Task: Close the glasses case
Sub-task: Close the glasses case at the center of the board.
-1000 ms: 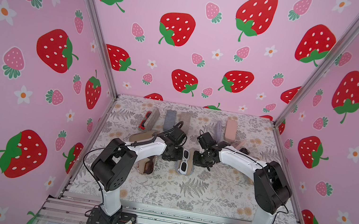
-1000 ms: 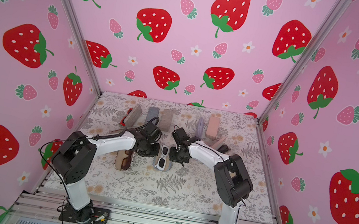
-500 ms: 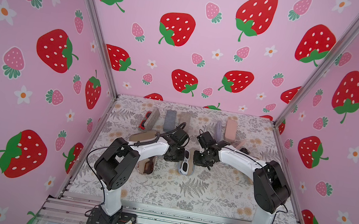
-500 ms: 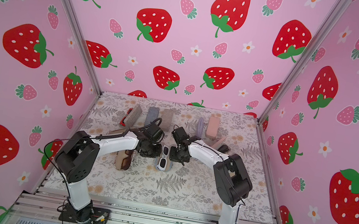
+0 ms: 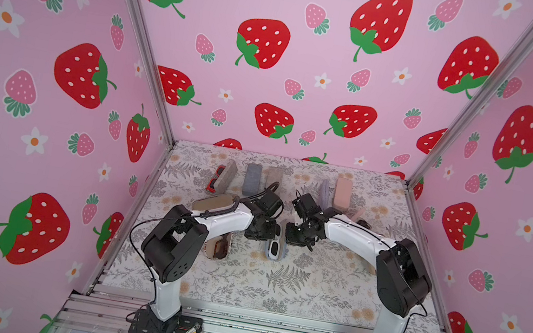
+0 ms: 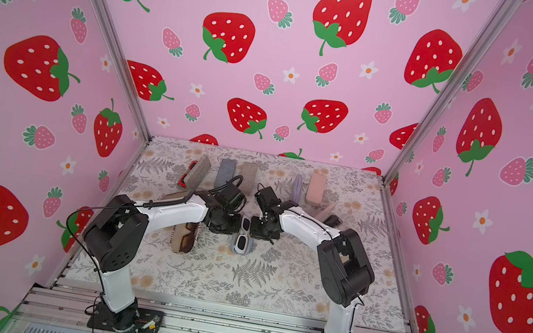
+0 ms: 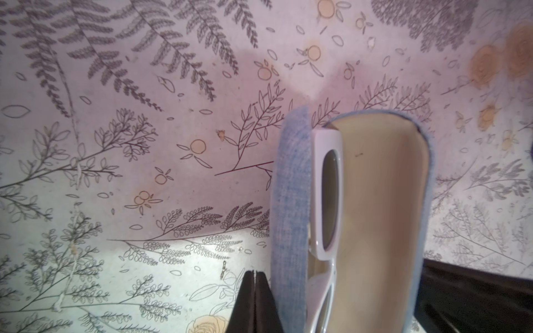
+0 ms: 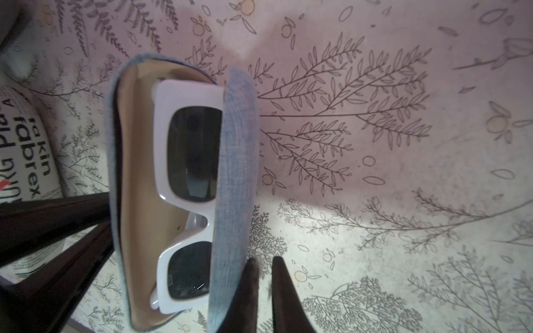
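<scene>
**Case still gaping as left arm crowds in**

Case (image 5: 274,248) is lying mid-table between the two arms, sitting just where it sat a second ago, with white sunglasses (image 8: 190,150) tucked inside. It is not shutting yet: the two blue halves are gaping apart and tan lining is showing between them.

Left gripper (image 7: 254,274) is clenching on nothing, fingertips pressed tight together, and it is leaning against the outside of the half on its own side. Against the picture from a second ago, the left arm is reaching a touch further toward the centre, its wrist now crowding right up to the case.

Right gripper (image 8: 264,262) is flanking the opposite side and is hardly budging over that same second. Its jaws are standing a slit apart, holding nothing, with one finger brushing the blue fabric of the nearer half.

Whether the gap between the halves is narrowing, the top views are too small to tell. Brown case (image 5: 217,247) is staying put beside the left arm.
</scene>
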